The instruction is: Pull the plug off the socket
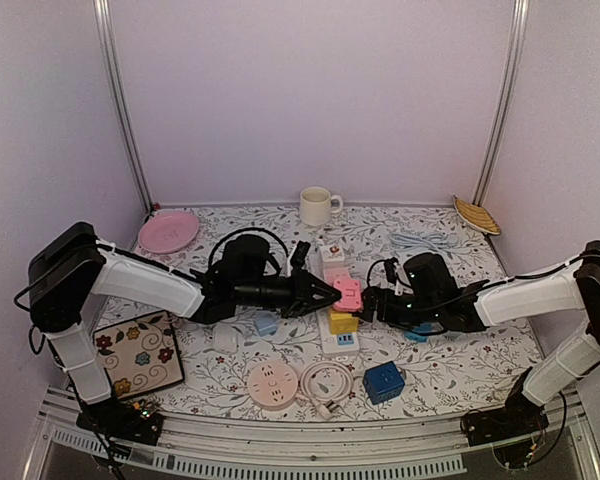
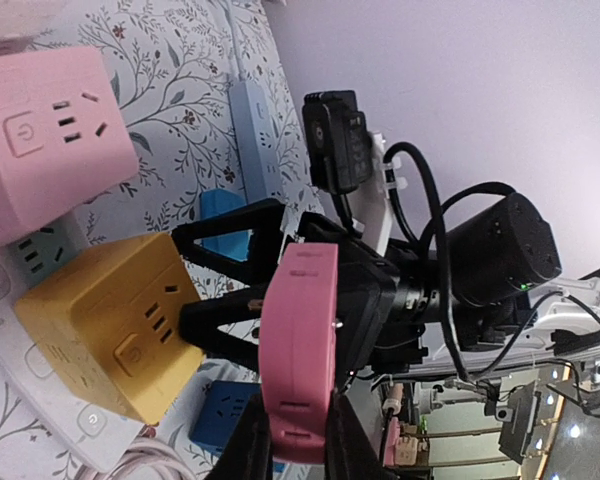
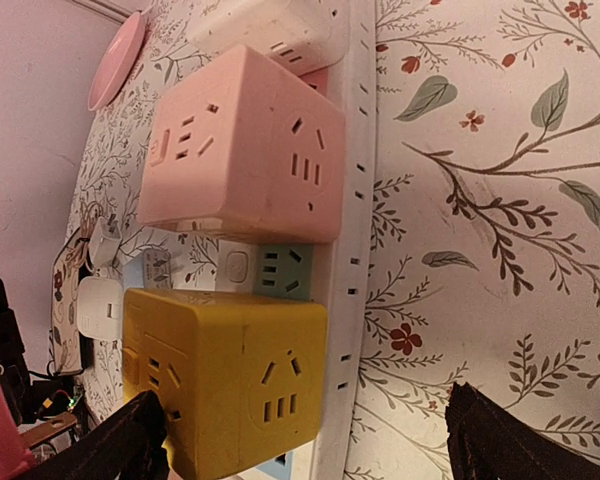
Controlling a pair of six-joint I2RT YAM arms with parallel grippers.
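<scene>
A white power strip [image 1: 332,262] lies at the table's middle; it also shows in the right wrist view [image 3: 352,250]. A pink cube [image 3: 242,148] and a yellow cube [image 3: 230,385] are plugged into it. My left gripper [image 2: 298,432] is shut on a flat pink plug [image 2: 300,340], which it holds above the strip, next to the yellow cube [image 2: 105,335]; the plug also shows in the top view [image 1: 348,293]. My right gripper [image 1: 368,304] is open and low beside the strip, with both fingers to the right of the yellow cube and strip [image 3: 310,440].
A white mug [image 1: 318,205] stands at the back and a pink plate [image 1: 168,231] at the back left. A patterned tile [image 1: 138,352], a round pink socket [image 1: 271,384], a coiled white cable [image 1: 325,382] and a blue cube [image 1: 383,381] lie near the front edge. A wooden dish [image 1: 477,214] is at the back right.
</scene>
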